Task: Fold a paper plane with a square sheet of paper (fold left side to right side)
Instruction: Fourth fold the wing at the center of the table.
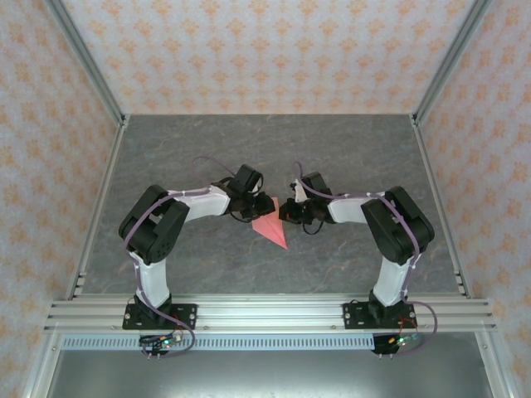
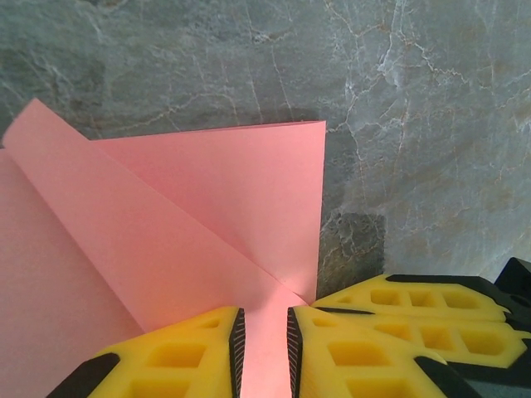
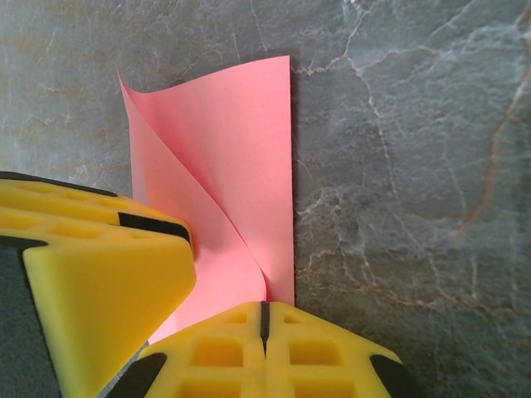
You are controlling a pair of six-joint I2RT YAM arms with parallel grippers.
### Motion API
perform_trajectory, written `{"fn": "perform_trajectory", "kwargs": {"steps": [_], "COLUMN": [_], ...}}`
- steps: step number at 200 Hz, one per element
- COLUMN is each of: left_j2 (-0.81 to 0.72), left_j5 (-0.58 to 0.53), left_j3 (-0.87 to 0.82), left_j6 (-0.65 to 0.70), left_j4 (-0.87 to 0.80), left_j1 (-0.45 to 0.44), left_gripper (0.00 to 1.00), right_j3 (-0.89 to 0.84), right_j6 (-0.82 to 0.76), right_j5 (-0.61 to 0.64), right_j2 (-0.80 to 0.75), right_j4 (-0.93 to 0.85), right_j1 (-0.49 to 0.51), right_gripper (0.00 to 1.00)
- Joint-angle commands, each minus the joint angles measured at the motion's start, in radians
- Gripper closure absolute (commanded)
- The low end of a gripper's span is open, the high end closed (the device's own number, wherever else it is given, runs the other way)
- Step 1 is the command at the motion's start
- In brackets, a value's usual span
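Observation:
The pink-red sheet of paper (image 1: pixel 270 225) lies partly folded at the table's centre, its point toward the near right. In the left wrist view the paper (image 2: pixel 207 207) has a raised diagonal flap. My left gripper (image 2: pixel 264 348) is open, its yellow fingers (image 2: pixel 182 356) resting on the paper with a narrow strip of pink showing in the gap. My right gripper (image 3: pixel 265 319) is shut, and the curled flap of the paper (image 3: pixel 241 166) runs into its closed tips. In the top view the left gripper (image 1: pixel 255 206) and the right gripper (image 1: pixel 288 211) face each other across the paper's far part.
The dark grey marbled table (image 1: pixel 207 149) stretches around the paper. Patterned walls and metal frame posts (image 1: pixel 91 75) enclose it. The right gripper's yellow fingers (image 2: pixel 415 303) sit close beside my left fingers, and the left gripper's finger (image 3: pixel 91 265) crowds the right wrist view.

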Motion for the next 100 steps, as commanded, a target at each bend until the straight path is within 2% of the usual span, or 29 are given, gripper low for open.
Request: {"fn": "perform_trajectory", "kwargs": {"steps": [1, 100], "left_j2": [0.013, 0.052], "left_j5": [0.0, -0.019], "left_j3": [-0.008, -0.109], "left_j6": [0.0, -0.025], "left_j4": [0.01, 0.064], "left_j1": [0.005, 0.003], "left_gripper": [0.76, 0.77], "right_j3": [-0.011, 0.029], "right_j6": [-0.028, -0.023], "right_j5": [0.091, 0.076], "right_j2": [0.013, -0.048], "right_j4": [-0.121, -0.137], "right_j1": [0.005, 0.005], "right_gripper": [0.95, 0.86]}}
